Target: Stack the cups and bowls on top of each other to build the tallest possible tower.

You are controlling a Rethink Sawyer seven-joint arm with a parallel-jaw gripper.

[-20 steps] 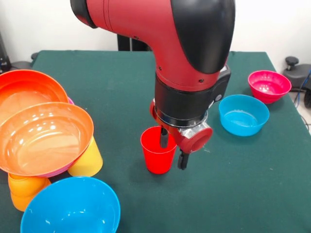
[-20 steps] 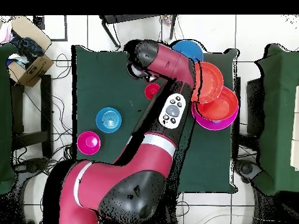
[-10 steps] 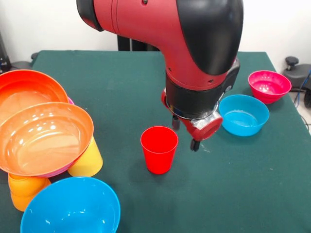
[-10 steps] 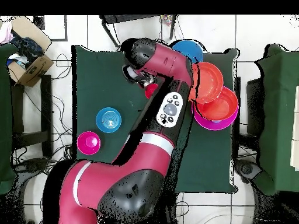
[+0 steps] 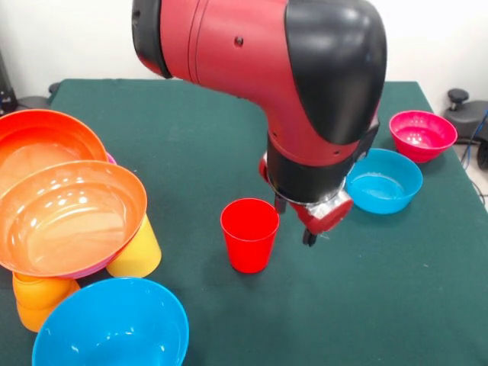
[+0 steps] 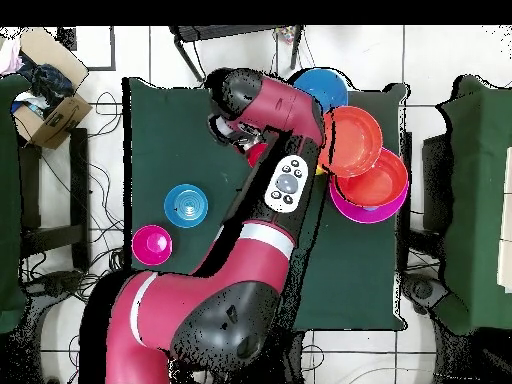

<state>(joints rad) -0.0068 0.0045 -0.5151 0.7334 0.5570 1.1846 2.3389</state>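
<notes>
Gripper: fingers apart, holding nothing, just beside the cup.
Red tapered plastic cup: upright on the green table, mouth up.

You get bright, even overhead light. Soft shadow sits under the red cup. White glare streaks the orange bowl left of it.

Beside my gripper the red cup stood close on one side, the small blue bowl on the other; bare table lay beneath.
</notes>
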